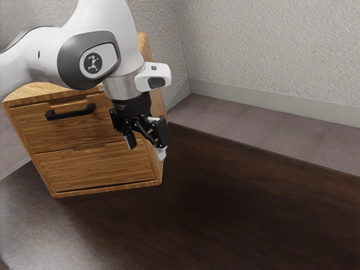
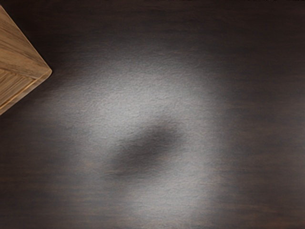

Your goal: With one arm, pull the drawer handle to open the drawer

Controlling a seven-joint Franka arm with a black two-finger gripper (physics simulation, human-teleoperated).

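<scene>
At the exterior view's left, a wooden drawer cabinet (image 1: 84,163) stands on the dark table (image 1: 236,214). Its upper drawer (image 1: 67,130) sits flush and carries a black handle (image 1: 70,111). Right of the handle, before the cabinet's front corner, the gripper (image 1: 146,144) hangs with its fingers apart, holding nothing. The wrist view catches that corner beside a soft shadow (image 2: 147,143).
</scene>
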